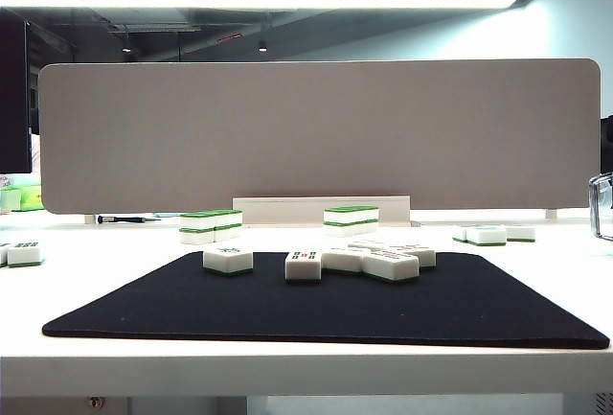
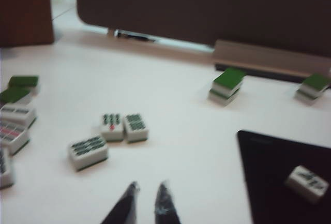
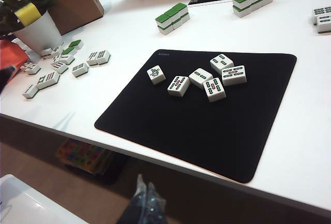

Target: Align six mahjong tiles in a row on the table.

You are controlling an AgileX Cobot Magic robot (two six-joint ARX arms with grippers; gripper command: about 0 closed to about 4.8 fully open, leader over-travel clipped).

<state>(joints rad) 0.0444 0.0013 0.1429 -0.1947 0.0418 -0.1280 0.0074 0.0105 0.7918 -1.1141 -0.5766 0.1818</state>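
Note:
Six mahjong tiles lie face up on a black mat (image 1: 460,310) on the white table (image 1: 115,357). One tile (image 1: 228,260) lies apart on the left, another (image 1: 304,265) beside it, and the others (image 1: 391,265) bunch together. The right wrist view shows all of them: the lone tile (image 3: 156,74), a second (image 3: 179,86) and a loose cluster (image 3: 214,89). My right gripper (image 3: 145,183) hangs shut and empty off the table's front edge, below the mat. My left gripper (image 2: 149,187) hovers over bare table left of the mat (image 2: 284,182), fingertips close together, holding nothing. Neither gripper shows in the exterior view.
A grey divider panel (image 1: 316,132) closes off the back. Stacks of green-faced tiles (image 1: 211,225) (image 1: 351,219) stand before it. Loose tiles (image 2: 89,151) (image 2: 124,127) lie left of the mat, more (image 1: 493,234) at the back right. A plant pot (image 3: 39,30) and a brown box (image 3: 77,1) stand at the far left.

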